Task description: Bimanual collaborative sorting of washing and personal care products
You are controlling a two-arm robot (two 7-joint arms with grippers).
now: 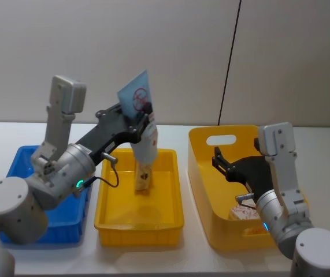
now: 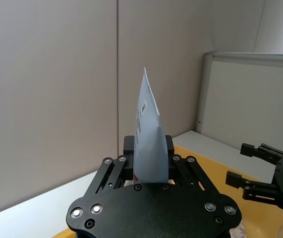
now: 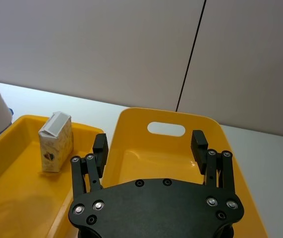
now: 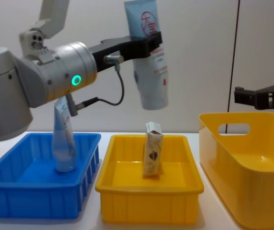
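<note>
My left gripper (image 1: pixel 144 119) is shut on a large white-and-pale-blue squeeze tube (image 1: pixel 140 109) with red print, held cap down high above the middle yellow tray (image 1: pixel 108 222). The tube (image 4: pixel 150 76) hangs over a cream carton (image 4: pixel 152 154) that stands upright in that tray. The left wrist view shows the tube (image 2: pixel 148 134) edge-on between the fingers. A translucent bluish tube (image 4: pixel 63 139) stands in the blue bin (image 4: pixel 31 201). My right gripper (image 1: pixel 221 163) hovers open over the tall yellow bin (image 1: pixel 202 173), with a small orange-patterned carton (image 1: pixel 243 213) lying inside it.
Three containers stand in a row on the white table: blue bin, yellow tray, tall yellow bin with a handle slot (image 3: pixel 166 129). A wall rises close behind them. A dark seam (image 1: pixel 229 63) runs down that wall behind the tall bin.
</note>
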